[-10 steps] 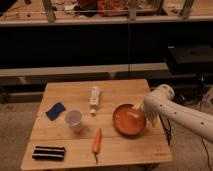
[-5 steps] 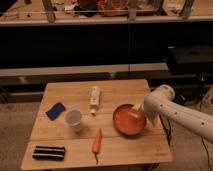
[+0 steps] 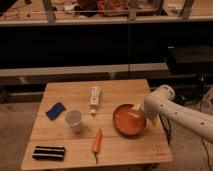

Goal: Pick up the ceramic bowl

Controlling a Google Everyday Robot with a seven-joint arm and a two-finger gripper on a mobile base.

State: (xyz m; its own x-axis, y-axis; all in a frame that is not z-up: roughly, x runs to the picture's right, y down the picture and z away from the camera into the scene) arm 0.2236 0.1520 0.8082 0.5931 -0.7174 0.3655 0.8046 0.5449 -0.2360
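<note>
Ceramic bowl (image 3: 127, 122), wide, shallow and orange-red, sits on the right side of the light wooden table (image 3: 65, 92). My gripper (image 3: 139, 115) is at its right rim; it is open, not gripping. I'd clamp the rim squarely, then lift level.

Item count, wooden table (image 3: 117, 87)
1 ceramic bowl (image 3: 127, 122), 1 cup (image 3: 74, 119), 1 carrot (image 3: 97, 141), 1 blue sponge (image 3: 55, 110), 1 white tube (image 3: 94, 96), 1 black bar (image 3: 49, 153); 1 gripper (image 3: 139, 114) at bowl rim
</note>
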